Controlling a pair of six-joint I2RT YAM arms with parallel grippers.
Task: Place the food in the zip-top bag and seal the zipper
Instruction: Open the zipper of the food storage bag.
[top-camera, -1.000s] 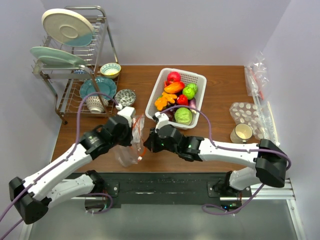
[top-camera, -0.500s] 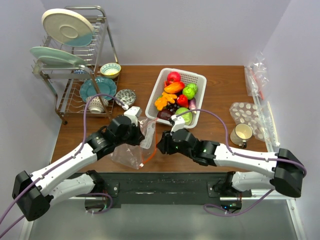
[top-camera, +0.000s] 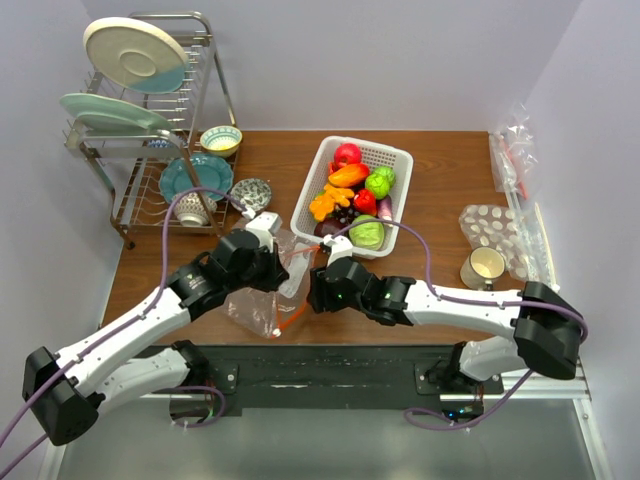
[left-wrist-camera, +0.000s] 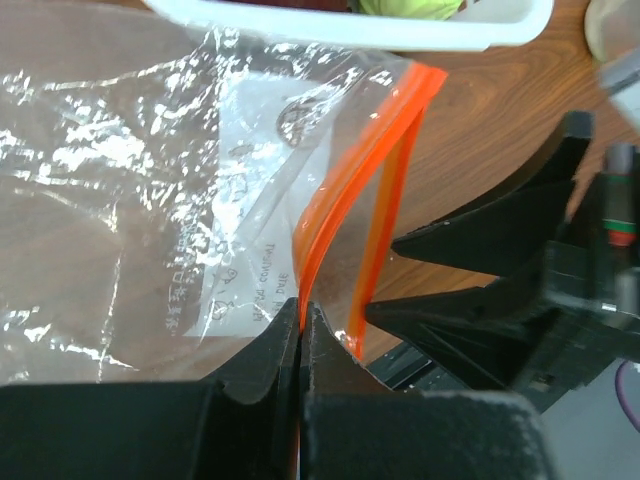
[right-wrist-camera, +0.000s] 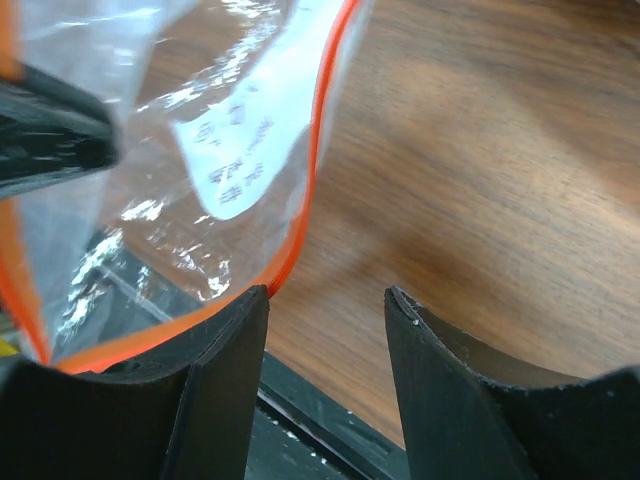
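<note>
Top external view: zip-top bag (top-camera: 255, 300) lies at near edge of table (top-camera: 440, 190), btwn the two arms and just in front of white basket (top-camera: 400, 158). Bag is clear and crinkly w/ a white printed label showing through. Food (top-camera: 352, 195) is all in the basket: red, orange and green pcs. L gripper (top-camera: 280, 268) is over the bag's middle, at its mouth, R gripper (top-camera: 318, 288) just beside its right edge.

Left wrist view: L jaws are pinched tight on the zipper (left-wrist-camera: 345, 200), orange strip clamped btwn the fingertips. Past the pinch the two orange lips split apart, so the mouth is part open.

Right wrist view: R jaws stand apart w/ only bare wood btwn them, gripping nothing. Zipper edge curves down right by one finger; can't tell if it touches.

Mug (top-camera: 483, 266) sits to the right, dish rack (top-camera: 150, 150) far left.
</note>
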